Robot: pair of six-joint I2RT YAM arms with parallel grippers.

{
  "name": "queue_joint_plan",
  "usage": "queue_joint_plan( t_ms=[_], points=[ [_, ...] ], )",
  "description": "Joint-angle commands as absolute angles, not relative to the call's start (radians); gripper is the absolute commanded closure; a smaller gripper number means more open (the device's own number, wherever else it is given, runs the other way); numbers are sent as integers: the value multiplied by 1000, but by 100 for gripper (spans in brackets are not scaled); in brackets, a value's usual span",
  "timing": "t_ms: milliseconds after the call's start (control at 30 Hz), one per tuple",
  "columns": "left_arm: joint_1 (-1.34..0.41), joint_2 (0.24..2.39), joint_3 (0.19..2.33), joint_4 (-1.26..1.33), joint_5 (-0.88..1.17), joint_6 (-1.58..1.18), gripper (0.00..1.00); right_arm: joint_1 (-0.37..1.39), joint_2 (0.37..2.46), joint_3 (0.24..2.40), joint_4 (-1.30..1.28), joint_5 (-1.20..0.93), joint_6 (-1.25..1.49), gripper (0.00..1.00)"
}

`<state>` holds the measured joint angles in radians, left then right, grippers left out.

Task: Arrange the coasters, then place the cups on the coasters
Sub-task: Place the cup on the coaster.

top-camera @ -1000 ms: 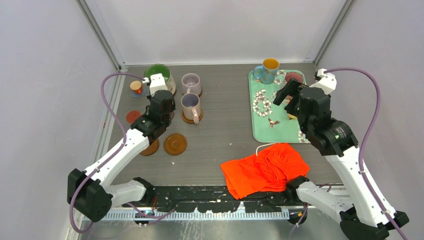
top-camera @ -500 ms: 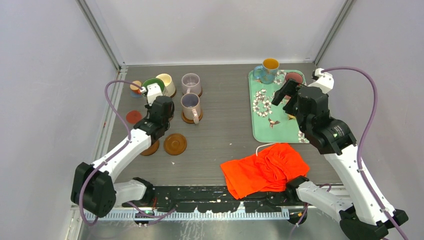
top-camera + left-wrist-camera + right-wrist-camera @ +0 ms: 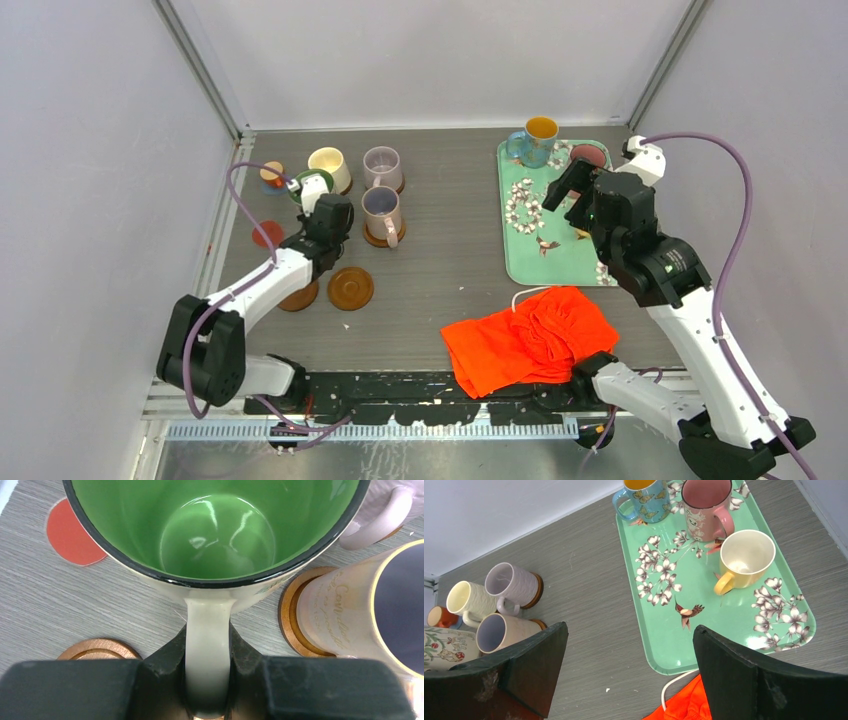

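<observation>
Now | left end effector (image 3: 207, 652) is pinching shut on the handle of the green-inside mug (image 3: 220, 535) | mug is being held upright between the red-orange coaster (image 3: 72, 535) and a lilac mug (image 3: 360, 610) on its wooden coaster (image 3: 291, 617) | right end effector (image 3: 631, 675) is gaping wide, empty, over the teal tray (image 3: 734, 625).

Your top view looks down from high behind the near edge of the table (image 3: 450, 255), far enough back to take in everything. Your left wrist view sits right behind the left claw (image 3: 207, 652), so close that the green-inside mug (image 3: 220, 535) just ahead of the claw fills the frame. Your right wrist view rides high, looking forward and down past the right claw (image 3: 629, 667) at the teal tray (image 3: 734, 617). All three views share the mug cluster, low and left of the right claw.
</observation>
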<state>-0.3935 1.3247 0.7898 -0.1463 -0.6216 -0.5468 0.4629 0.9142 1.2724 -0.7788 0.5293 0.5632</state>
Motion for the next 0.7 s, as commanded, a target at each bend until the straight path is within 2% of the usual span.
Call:
queue_joint_plan(
  t_ms=[0, 667],
  points=[
    [-378, 1328, 809, 48, -675, -580, 100, 462, 923, 1279, -753, 529, 571, 0],
    [-347, 1428, 810, 60, -647, -611, 100, 462, 946, 1282, -755, 520, 571, 0]
  ],
)
